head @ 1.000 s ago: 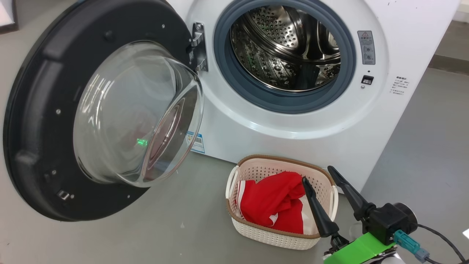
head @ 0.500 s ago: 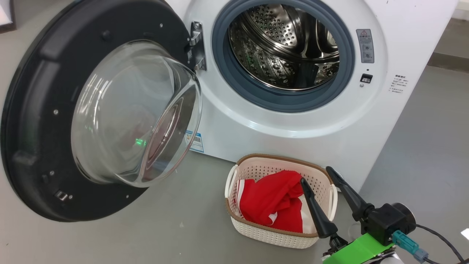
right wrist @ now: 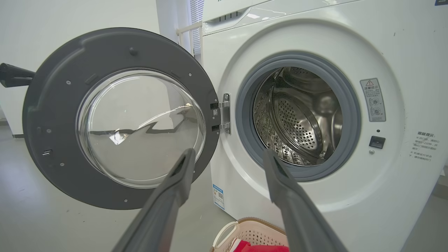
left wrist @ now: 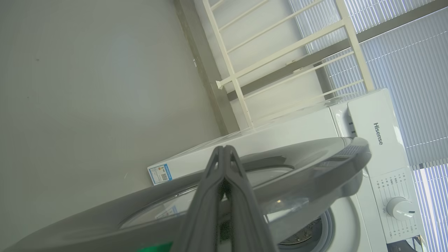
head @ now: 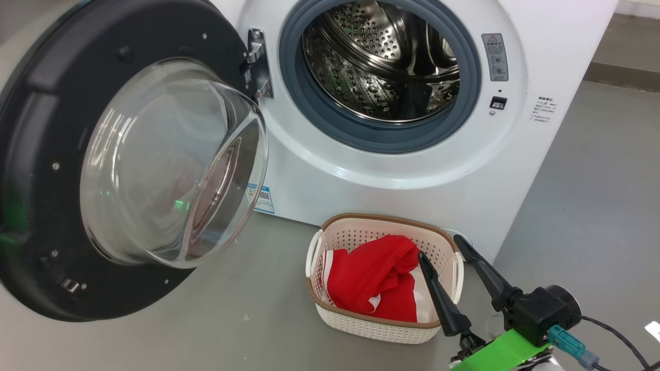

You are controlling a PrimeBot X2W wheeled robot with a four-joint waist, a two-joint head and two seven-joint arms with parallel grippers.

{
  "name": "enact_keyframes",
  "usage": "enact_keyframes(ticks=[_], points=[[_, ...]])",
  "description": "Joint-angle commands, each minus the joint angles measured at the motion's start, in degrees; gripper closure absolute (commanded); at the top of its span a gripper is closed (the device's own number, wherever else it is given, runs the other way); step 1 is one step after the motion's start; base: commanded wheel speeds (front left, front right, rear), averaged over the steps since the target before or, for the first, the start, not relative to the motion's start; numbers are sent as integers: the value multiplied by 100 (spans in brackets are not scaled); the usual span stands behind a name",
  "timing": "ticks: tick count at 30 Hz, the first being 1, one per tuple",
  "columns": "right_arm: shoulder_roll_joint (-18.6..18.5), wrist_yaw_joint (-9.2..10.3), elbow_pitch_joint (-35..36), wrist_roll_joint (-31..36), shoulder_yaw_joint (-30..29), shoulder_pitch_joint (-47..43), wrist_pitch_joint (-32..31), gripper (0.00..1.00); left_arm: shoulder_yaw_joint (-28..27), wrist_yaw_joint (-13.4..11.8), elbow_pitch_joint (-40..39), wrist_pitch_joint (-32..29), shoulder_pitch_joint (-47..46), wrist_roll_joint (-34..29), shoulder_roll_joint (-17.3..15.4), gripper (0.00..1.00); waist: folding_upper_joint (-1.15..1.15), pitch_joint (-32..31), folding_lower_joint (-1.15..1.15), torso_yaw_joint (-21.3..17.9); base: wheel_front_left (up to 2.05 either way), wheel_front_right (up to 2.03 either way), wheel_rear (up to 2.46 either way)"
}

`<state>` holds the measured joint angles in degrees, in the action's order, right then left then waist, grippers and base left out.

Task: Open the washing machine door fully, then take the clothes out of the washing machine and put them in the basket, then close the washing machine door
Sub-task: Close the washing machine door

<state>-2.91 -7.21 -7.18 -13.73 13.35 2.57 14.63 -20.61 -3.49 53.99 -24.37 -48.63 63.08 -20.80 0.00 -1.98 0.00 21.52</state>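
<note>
The washing machine door (head: 46, 154) stands swung wide open to the left, its glass bowl (head: 170, 165) bulging toward me. The white washing machine (head: 361, 175) shows a bare steel drum (head: 381, 67). On the floor before it, the cream basket (head: 381, 330) holds the red clothes (head: 376, 281). My right gripper (head: 438, 246) hangs open well above and in front of the basket, with nothing between its fingers (right wrist: 175, 182). My left gripper (left wrist: 224, 149) is shut and empty by the door's outer face (left wrist: 315, 164); I cannot tell if it touches. Its dark tip (right wrist: 12, 75) pokes out past the door's far rim.
Grey floor (head: 593, 206) spreads around the machine and basket. A white rail frame (left wrist: 280, 63) and window blinds (left wrist: 402, 52) stand behind the machine. A cable (head: 619, 335) trails from my right wrist.
The whole head picture has slid left and slightly up, so the camera moved. Door, basket and clothes keep their places. The right gripper stays open above and in front of the basket.
</note>
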Motion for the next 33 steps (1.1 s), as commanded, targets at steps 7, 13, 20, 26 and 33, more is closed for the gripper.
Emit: enact_keyframes(ticks=[7,13,20,26,33], points=[[3,-28,208,-71,85,176,37,0,-49,172,-77,-288,37,98,-249,100,0,-15,0,12,0,0,0],[3,-28,209,-81,89,161,37,0,-172,287,-156,-527,81,360,-98,100,0,-7,0,77,0,0,0],[3,-28,217,-110,85,140,37,0,-186,370,-361,-763,184,529,115,100,0,-13,0,154,0,0,0],[3,-28,211,-126,88,139,37,0,-196,388,-646,-863,374,622,300,100,0,-10,0,181,0,0,0],[3,-28,213,-147,75,134,37,0,-277,357,-1216,-1107,640,876,611,100,0,0,0,197,0,0,0]])
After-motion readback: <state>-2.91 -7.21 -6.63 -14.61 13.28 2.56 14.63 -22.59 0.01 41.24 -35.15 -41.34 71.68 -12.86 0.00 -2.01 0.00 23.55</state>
